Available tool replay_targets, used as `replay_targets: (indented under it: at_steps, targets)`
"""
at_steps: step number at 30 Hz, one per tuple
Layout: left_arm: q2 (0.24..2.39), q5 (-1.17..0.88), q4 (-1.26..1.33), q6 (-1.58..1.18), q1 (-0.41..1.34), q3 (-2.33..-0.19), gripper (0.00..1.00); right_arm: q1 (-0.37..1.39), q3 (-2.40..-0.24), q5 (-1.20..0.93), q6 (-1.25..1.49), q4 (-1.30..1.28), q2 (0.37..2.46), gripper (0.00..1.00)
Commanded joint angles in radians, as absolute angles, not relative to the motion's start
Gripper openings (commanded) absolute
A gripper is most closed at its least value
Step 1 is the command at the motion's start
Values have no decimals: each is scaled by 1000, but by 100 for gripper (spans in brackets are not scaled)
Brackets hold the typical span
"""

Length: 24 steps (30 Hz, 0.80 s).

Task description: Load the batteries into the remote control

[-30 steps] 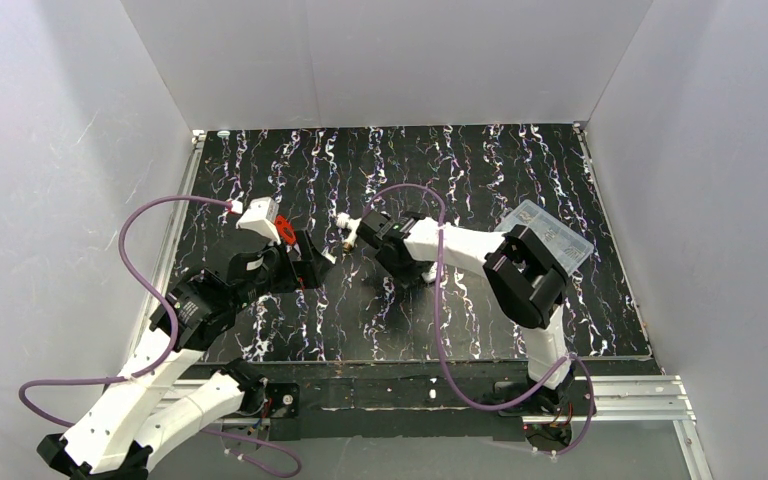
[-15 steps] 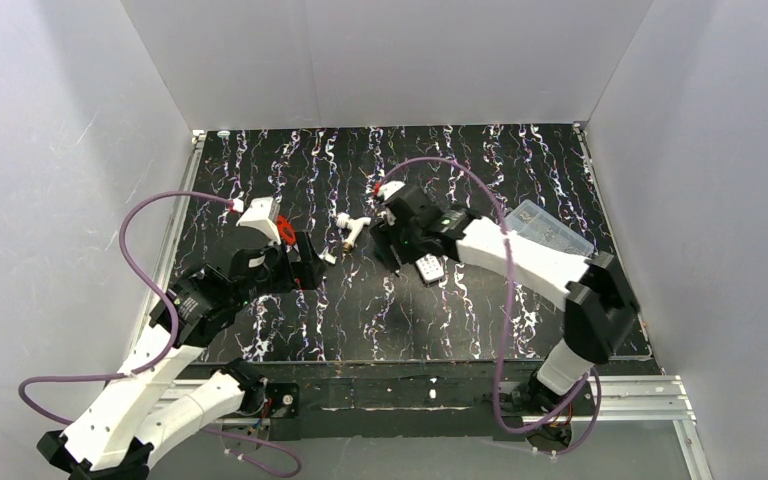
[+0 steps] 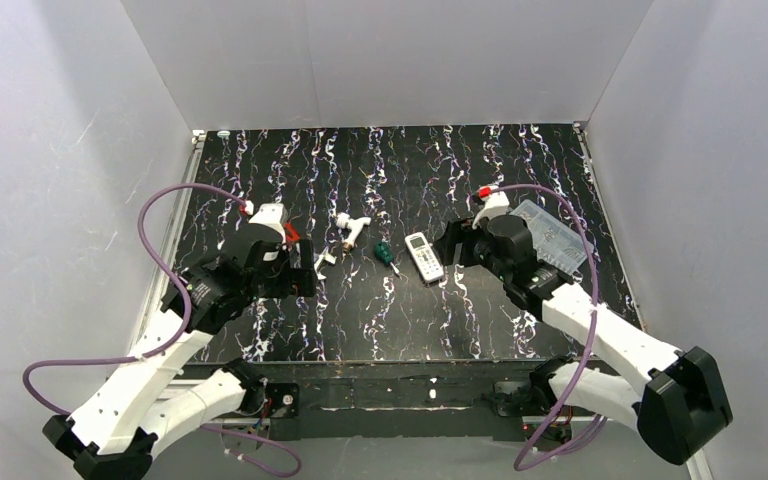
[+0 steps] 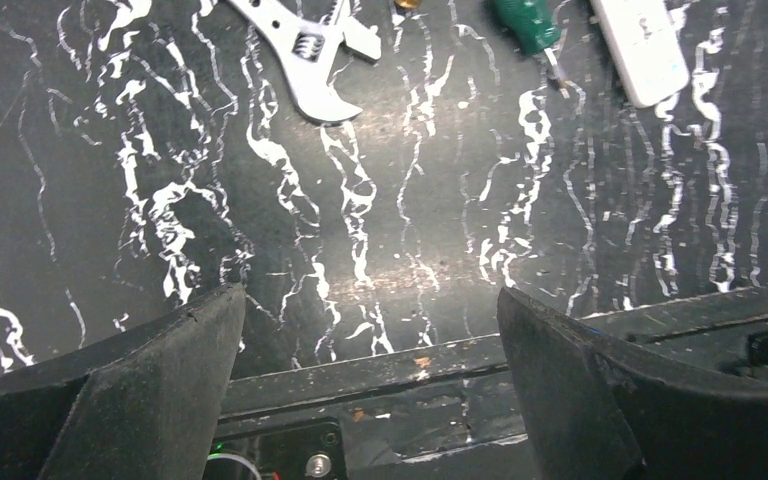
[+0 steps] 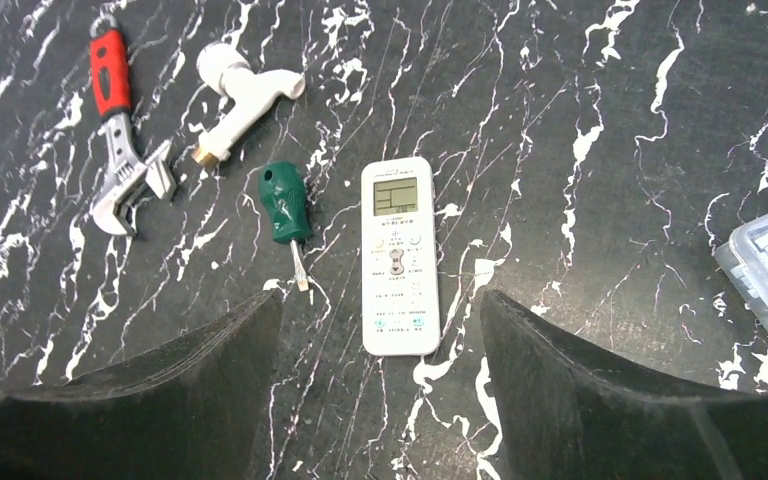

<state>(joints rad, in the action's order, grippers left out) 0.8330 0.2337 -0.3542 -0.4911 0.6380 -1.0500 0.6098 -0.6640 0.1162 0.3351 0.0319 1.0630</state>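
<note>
At mid-table, just right of the green-handled screwdriver (image 5: pixel 283 205), the remote control (image 5: pixel 399 255) lies flat and alone, screen and buttons up, touched by neither arm. A second ago the right arm was folded over this spot and hid it. Half a second ago the remote showed under its fingers. Now the right gripper (image 5: pixel 380 295) has drawn back toward the clear compartment box (image 3: pixel 550 232), its jaws spread wide with nothing between them. We read that as a release: the remote has been put down. The left gripper (image 4: pixel 370 292) hangs over bare table nearer the bases, jaws wide and empty as before. Beyond it lie an adjustable wrench (image 5: pixel 120 150) with a red handle and a white plastic tap (image 5: pixel 245 95). We see no batteries in any view, so we cannot tell whether they are already inside. The battery bay faces the table, so we cannot check it either. If it is still empty, the remote will need turning over.
</note>
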Motion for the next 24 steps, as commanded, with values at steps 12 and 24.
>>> replay_targets:
  at_steps: [12,24]
  targets:
    - [811,423,-430,-521,641,-925,98,611,-446,187,378,331,837,85]
    - [829,429,-412,-512,641,-902,98,611,-377,189,352,407,784,86]
